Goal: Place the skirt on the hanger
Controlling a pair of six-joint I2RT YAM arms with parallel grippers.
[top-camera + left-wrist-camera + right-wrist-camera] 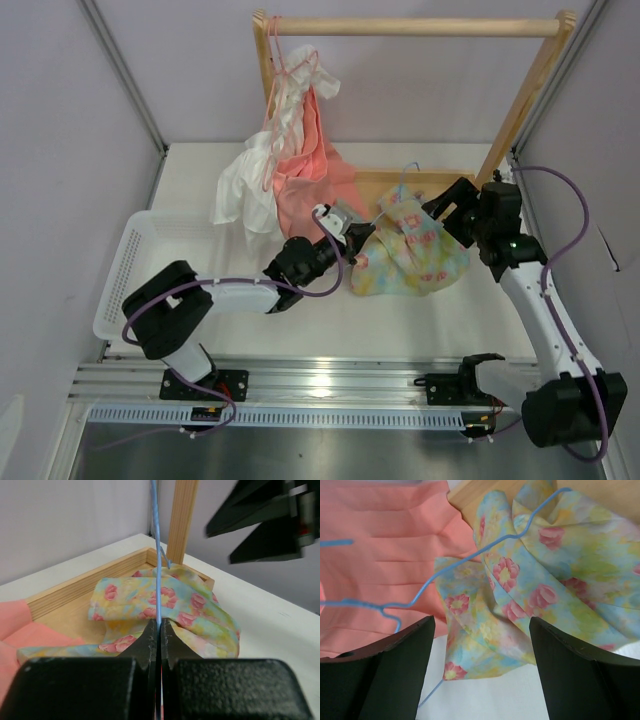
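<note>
The flower-print skirt (412, 252) hangs bunched above the table by the wooden rack's base, draped partly over the light-blue wire hanger (408, 172). My left gripper (358, 238) is at the skirt's left edge. In the left wrist view it (160, 625) is shut on the hanger wire (156, 555), which rises straight up over the skirt (165, 602). My right gripper (437, 212) hovers over the skirt's right side, open and empty. In the right wrist view it (482, 622) straddles the skirt (530, 585). The hanger (470, 555) is threaded through the folds.
A wooden rack (405, 27) stands at the back. A pink hanger on it carries a white garment (245, 190) and a salmon-pink one (310, 165), which reaches the table (385, 535). A white basket (125, 265) sits at left. The rack's base frame (75, 587) borders the skirt.
</note>
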